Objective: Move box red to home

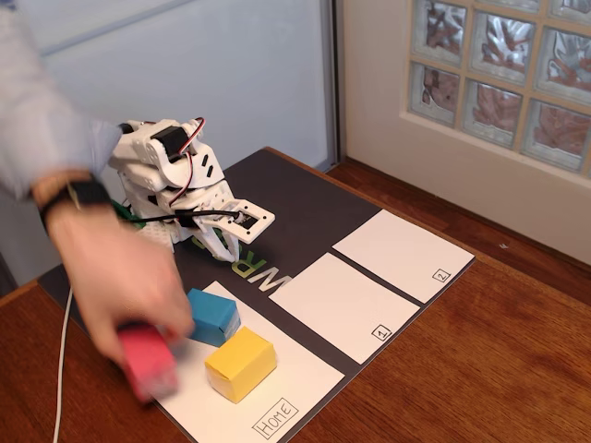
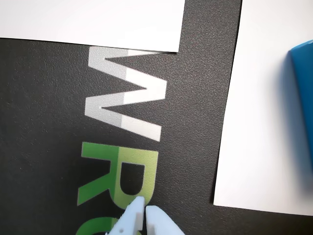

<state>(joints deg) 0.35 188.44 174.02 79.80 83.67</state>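
Note:
A person's hand (image 1: pixel 120 277) holds the red box (image 1: pixel 148 360) at the left edge of the white sheet marked "Home" (image 1: pixel 268 392) in the fixed view. A blue box (image 1: pixel 212 316) and a yellow box (image 1: pixel 240 363) sit on that sheet. The white arm is folded at the back of the dark mat, its gripper (image 1: pixel 222 247) pointing down over the mat's lettering, well apart from the boxes. In the wrist view the gripper (image 2: pixel 145 210) is shut and empty above the green letters; the blue box (image 2: pixel 303 98) shows at the right edge. The red box is out of the wrist view.
Two more white sheets, marked 1 (image 1: pixel 342 305) and 2 (image 1: pixel 402 254), lie on the dark mat (image 1: pixel 305 198) to the right. A white cable (image 1: pixel 63 351) runs down the left side of the wooden table. A wall with glass blocks stands behind.

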